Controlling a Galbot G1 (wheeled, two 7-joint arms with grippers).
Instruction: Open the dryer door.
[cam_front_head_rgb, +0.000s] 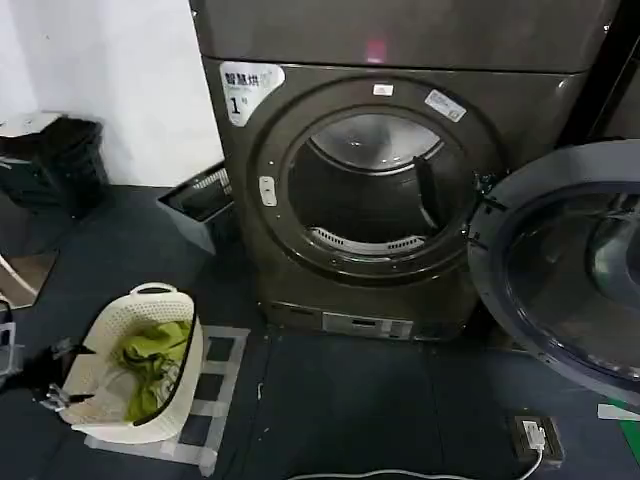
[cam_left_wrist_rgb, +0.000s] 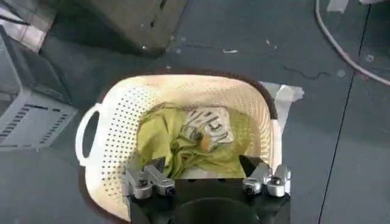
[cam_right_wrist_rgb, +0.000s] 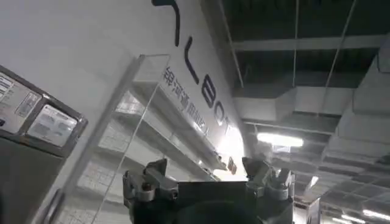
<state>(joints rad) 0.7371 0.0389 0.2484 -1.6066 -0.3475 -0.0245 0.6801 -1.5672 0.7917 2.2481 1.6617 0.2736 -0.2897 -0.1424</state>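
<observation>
1. Where the dryer door (cam_front_head_rgb: 560, 280) hangs, swung wide to the right of the dryer (cam_front_head_rgb: 370, 190) on hinges at the opening's right edge, the drum (cam_front_head_rgb: 370, 190) lies exposed; the task looks done.
2. Judged rigid and fairly heavy, with fragile dark glass; its smooth rim is the likeliest hold, though probably slippery.
3. Left gripper (cam_left_wrist_rgb: 206, 181), fingers spread and empty, hovers low over the laundry basket (cam_left_wrist_rgb: 109, 122) on the floor.
4. Right gripper (cam_right_wrist_rgb: 207, 179), jaws apart and empty, points up toward the ceiling.
</observation>
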